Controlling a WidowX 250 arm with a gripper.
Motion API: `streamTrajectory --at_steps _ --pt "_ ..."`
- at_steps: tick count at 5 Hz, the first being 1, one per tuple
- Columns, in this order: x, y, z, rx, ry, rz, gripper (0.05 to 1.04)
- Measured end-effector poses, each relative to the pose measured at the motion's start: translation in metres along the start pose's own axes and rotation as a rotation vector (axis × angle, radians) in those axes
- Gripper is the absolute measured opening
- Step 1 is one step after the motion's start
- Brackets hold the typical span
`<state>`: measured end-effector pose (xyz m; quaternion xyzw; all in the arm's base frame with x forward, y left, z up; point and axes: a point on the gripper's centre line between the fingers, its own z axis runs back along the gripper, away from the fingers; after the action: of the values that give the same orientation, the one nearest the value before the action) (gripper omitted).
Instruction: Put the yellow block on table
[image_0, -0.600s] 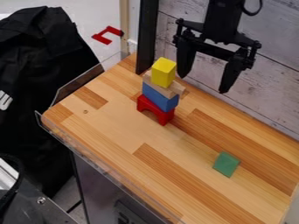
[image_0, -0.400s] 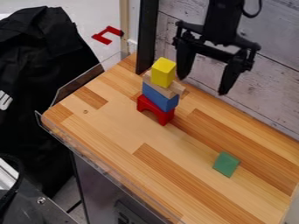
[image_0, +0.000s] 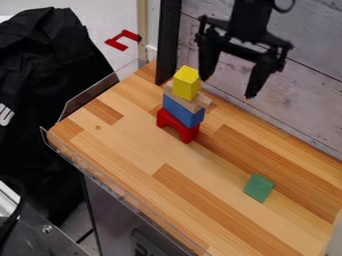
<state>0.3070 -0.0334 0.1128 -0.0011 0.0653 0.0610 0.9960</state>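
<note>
The yellow block (image_0: 186, 83) stands on top of a stack, above a natural wood piece (image_0: 199, 101), a blue block (image_0: 182, 110) and a red arch block (image_0: 177, 126) at the bottom. This stack rests on the wooden table (image_0: 133, 145) near its back left. My gripper (image_0: 226, 89) hangs open at the upper right of the stack, its left finger close to the yellow block's right side in the view and nothing held between its fingers.
A green block (image_0: 258, 187) lies on the table's right part. Behind the table runs a plank wall (image_0: 307, 90), with a black post (image_0: 168, 42) behind the stack. A clear low guard (image_0: 100, 90) edges the left side.
The gripper has shifted slightly left and up in the view, still open. The stack and the green block have stayed in place.
</note>
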Motion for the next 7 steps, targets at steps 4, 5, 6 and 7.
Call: streamTrajectory --at_steps 4,5,6,7 --pt "0.005 0.057 0.004 0.031 0.037 0.058 0.999" --pt "0.005 0.062 -0.001 0.024 0.061 0.074 0.999" --pt "0.004 0.062 -0.004 0.005 0.082 0.077 0.999" --pt "0.005 0.061 -0.013 0.0 0.118 0.068 0.999"
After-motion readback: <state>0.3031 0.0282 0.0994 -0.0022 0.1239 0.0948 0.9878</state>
